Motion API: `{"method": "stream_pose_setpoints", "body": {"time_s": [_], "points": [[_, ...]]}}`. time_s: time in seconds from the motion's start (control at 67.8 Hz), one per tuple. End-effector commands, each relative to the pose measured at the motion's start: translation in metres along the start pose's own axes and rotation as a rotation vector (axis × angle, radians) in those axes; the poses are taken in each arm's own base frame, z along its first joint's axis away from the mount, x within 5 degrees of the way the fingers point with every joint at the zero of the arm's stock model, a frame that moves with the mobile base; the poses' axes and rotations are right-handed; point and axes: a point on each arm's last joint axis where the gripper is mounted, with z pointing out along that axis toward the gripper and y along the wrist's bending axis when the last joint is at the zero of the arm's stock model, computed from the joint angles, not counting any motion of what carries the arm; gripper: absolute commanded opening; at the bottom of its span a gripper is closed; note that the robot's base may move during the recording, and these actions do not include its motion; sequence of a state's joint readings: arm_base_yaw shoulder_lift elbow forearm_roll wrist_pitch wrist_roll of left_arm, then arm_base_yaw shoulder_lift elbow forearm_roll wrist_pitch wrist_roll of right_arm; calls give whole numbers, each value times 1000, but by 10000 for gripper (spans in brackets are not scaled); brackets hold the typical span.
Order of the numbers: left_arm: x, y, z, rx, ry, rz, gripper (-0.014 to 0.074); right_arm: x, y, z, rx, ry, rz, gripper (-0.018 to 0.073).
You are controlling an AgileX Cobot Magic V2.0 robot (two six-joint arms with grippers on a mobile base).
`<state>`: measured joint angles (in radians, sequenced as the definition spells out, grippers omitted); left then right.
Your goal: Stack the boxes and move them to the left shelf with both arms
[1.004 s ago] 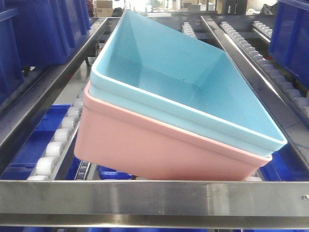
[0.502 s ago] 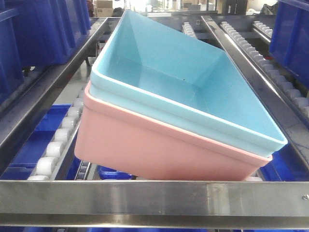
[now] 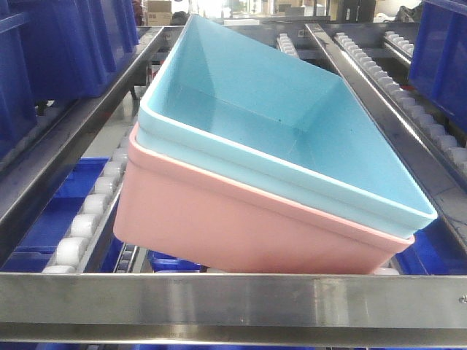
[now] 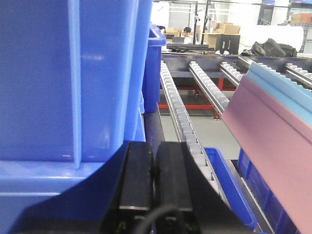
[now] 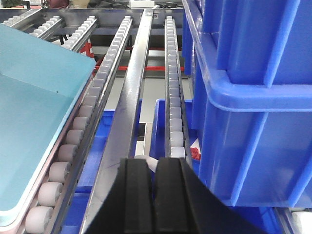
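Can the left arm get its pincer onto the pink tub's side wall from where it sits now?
Probably yes. The left pincer is shut and empty, and the pink tub sits ahead to its right, with only open roller lane between. The dark blue bins crowd its other side.

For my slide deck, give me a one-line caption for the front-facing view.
Light blue tub nested in pink tub, sitting askew on the roller shelf.

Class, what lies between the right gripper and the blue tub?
In the right wrist view, a roller row and a steel rail separate the right gripper from the blue tub.
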<state>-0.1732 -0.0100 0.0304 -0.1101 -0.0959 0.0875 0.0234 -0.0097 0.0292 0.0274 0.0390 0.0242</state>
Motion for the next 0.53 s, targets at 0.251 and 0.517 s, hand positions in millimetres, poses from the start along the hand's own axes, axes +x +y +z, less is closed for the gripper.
{"method": "stream_pose_setpoints", "body": {"time_s": [0.251, 0.517], "points": [[2, 1, -1, -11, -66, 2, -4, -16, 0, -3, 1, -136, -8, 55], [2, 1, -1, -11, -66, 2, -4, -16, 0, -3, 1, -136, -8, 55]]}}
